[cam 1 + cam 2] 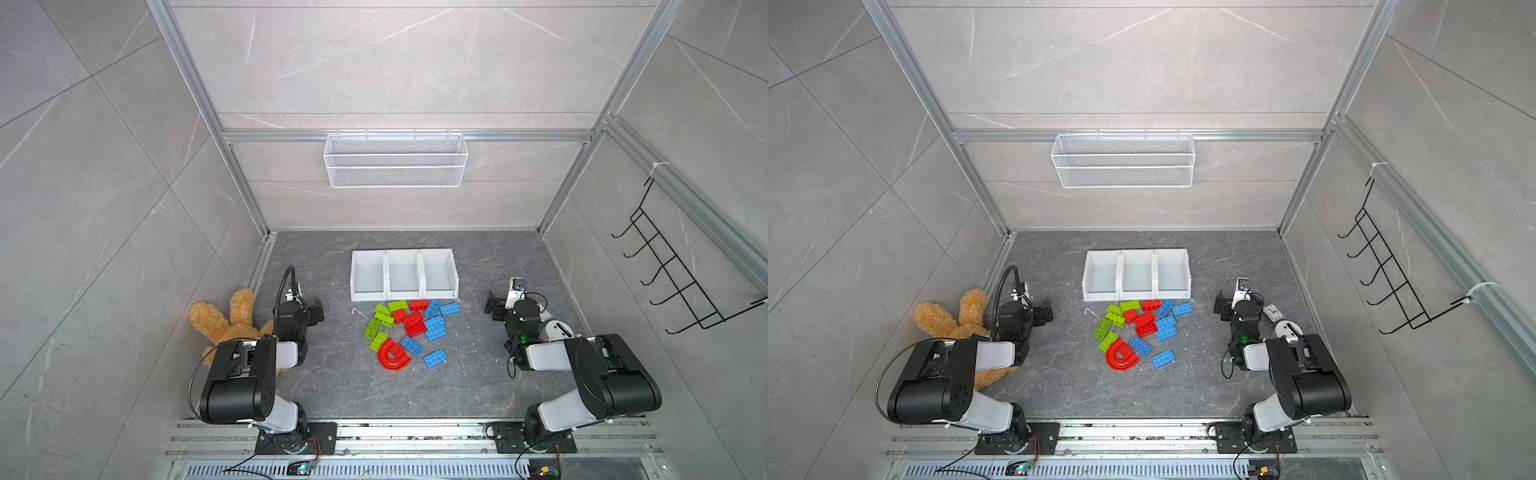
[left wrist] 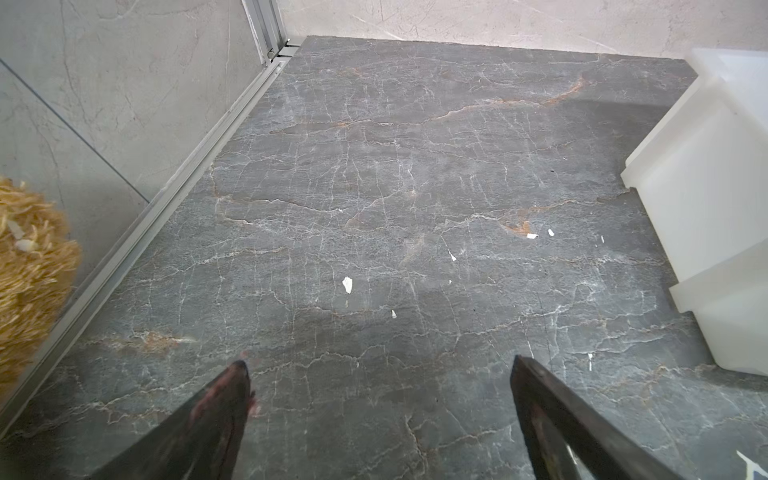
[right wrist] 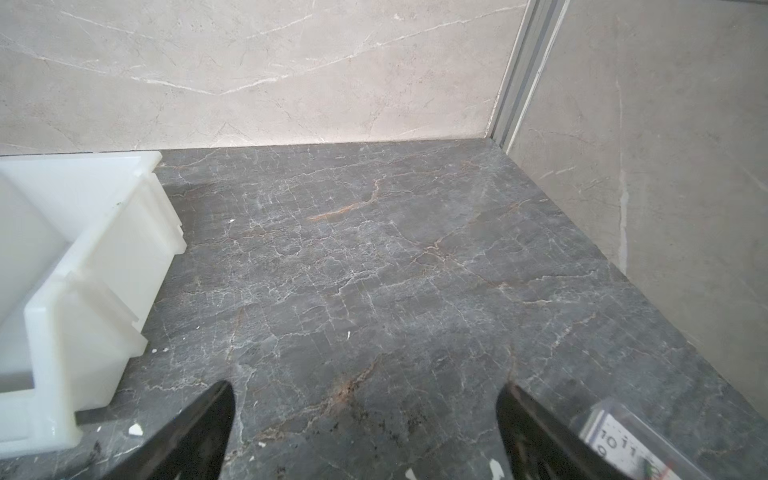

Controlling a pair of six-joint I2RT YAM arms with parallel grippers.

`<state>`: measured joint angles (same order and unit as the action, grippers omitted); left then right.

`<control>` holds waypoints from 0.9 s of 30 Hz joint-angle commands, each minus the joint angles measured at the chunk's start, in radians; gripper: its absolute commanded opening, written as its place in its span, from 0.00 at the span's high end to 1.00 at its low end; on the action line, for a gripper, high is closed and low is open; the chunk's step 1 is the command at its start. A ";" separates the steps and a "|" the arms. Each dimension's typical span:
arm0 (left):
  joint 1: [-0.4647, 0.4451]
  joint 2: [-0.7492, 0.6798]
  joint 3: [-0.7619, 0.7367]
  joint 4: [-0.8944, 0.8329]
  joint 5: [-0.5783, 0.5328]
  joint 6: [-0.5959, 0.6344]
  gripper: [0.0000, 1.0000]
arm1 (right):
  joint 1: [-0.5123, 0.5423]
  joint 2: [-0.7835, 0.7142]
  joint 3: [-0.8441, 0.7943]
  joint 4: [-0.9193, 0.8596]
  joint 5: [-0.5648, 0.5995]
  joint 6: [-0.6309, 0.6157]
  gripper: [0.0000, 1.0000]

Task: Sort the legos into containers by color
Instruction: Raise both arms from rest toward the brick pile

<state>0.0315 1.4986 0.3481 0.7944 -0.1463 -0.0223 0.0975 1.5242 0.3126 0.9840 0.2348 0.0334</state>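
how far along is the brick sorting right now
Nothing looks done: all three white bins are empty. Nothing is in hand either: the left hand and right hand are both open and hold nothing. Everything is left: the green bricks, red bricks and blue bricks all lie in a pile on the table in front of the bins.

Three white plastic bins (image 1: pixel 404 294) stand side by side on the grey stone table (image 1: pixel 332 386). The heap of coloured lego bricks (image 1: pixel 415 328) lies just before them.
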 commanded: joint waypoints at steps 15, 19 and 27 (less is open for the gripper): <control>0.002 0.003 0.011 0.053 0.014 0.004 0.00 | -0.010 0.002 0.023 -0.033 -0.020 0.022 0.00; 0.002 0.003 0.011 0.052 0.013 0.004 0.00 | -0.009 0.002 0.022 -0.030 -0.020 0.022 0.01; 0.002 0.003 0.011 0.054 0.012 0.004 0.00 | -0.009 0.002 0.022 -0.031 -0.020 0.022 0.00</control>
<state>0.0315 1.4986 0.3481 0.7944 -0.1459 -0.0223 0.0910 1.5242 0.3145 0.9607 0.2199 0.0372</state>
